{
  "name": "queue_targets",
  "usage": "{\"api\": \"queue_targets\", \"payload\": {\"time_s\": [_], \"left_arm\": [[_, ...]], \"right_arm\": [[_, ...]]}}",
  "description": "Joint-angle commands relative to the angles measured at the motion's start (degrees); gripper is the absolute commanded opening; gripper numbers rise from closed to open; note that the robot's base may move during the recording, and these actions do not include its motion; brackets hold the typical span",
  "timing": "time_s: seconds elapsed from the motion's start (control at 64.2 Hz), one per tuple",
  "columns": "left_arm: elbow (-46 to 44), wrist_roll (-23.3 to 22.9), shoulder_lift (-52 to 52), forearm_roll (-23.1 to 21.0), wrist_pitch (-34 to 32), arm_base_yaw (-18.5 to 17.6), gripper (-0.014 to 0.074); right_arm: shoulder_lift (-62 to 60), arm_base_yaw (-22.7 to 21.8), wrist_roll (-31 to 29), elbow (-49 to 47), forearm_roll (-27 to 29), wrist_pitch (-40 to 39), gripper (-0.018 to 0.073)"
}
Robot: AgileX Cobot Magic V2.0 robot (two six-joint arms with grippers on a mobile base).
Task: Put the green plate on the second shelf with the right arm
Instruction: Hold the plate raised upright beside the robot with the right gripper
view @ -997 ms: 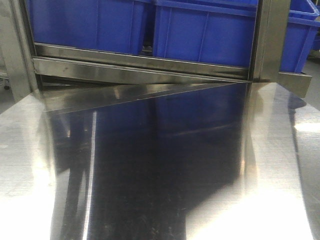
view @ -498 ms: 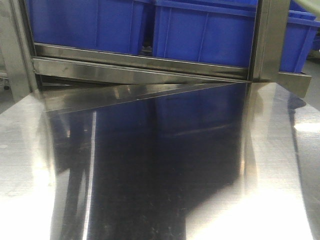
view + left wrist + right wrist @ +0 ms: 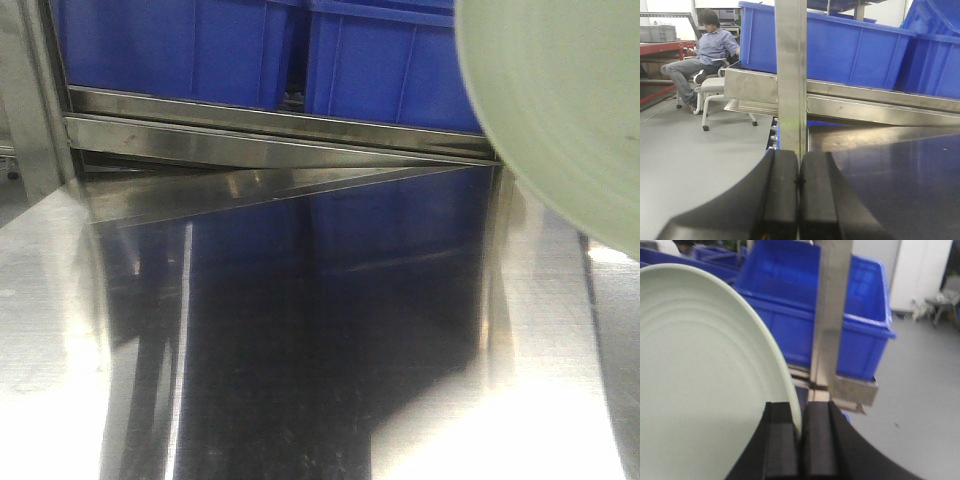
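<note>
The right gripper [image 3: 800,437] is clamped on the rim of the single green plate [image 3: 700,390], held on edge to the left of its fingers and off the steel shelf [image 3: 300,380] below. Grasp and lift look done; setting down remains. Ahead stand two blue bins [image 3: 180,50] and one steel upright [image 3: 832,315]; the left gripper [image 3: 799,200] is closed, empty.
</note>
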Motion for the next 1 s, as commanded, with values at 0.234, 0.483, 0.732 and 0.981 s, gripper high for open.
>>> {"api": "queue_targets", "payload": {"time_s": [0.234, 0.483, 0.732, 0.981], "left_arm": [[2.27, -0.12, -1.00, -0.18, -5.07, -0.14, 0.0130], [2.27, -0.12, -1.00, -0.18, -5.07, -0.14, 0.0130], [2.27, -0.12, -1.00, -0.18, -5.07, -0.14, 0.0130], [2.27, -0.12, -1.00, -0.18, -5.07, -0.14, 0.0130]], "right_arm": [[-6.86, -1.92, -4.71, 10.30, 8.55, -20.02, 0.0059], [-8.33, -4.18, -4.66, 14.58, 8.61, -21.50, 0.0059], [-8.33, -4.19, -4.62, 14.89, 8.61, -23.62, 0.0059], [-8.33, -4.19, -4.61, 14.89, 8.56, -23.24, 0.0059]]}}
